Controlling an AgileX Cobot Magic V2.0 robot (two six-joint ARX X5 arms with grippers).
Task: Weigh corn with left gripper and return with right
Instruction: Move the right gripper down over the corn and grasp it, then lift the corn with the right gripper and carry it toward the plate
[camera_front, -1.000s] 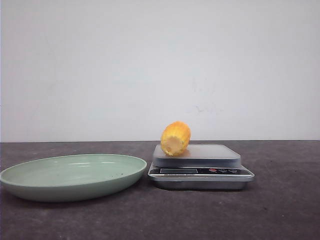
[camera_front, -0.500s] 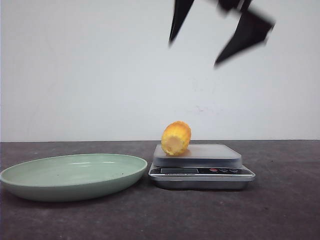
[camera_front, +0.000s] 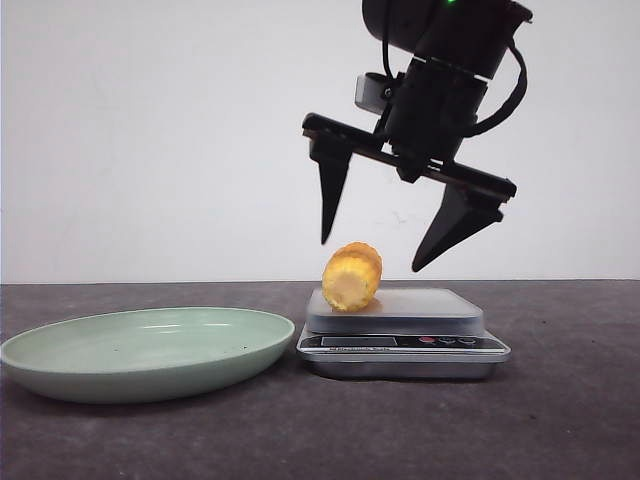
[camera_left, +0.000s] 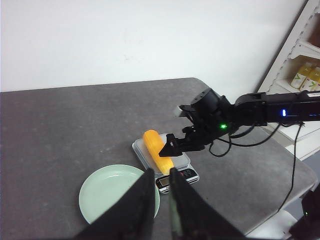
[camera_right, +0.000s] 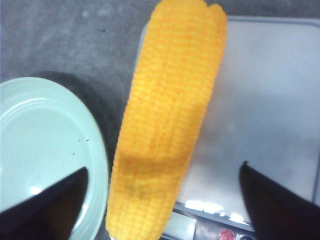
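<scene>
The right gripper (camera_front: 370, 256) is now hanging sharp and low just above the scale (camera_front: 402, 335), where half a second ago it was only a blur at the top of the front view, and a second ago was not in view at all. On the near side of the scale, toward the robot, the left gripper (camera_left: 159, 200) is hovering well back and high over the counter (camera_front: 560, 420), its jaws narrowed almost together and holding nothing. The pale green plate (camera_front: 140, 352) is sitting just left of the scale. The corn (camera_front: 351, 277) is lying on the scale's platform toward its left edge, cut end facing the robot. The right jaws are spread wide, straddling the corn from above without touching it.
</scene>
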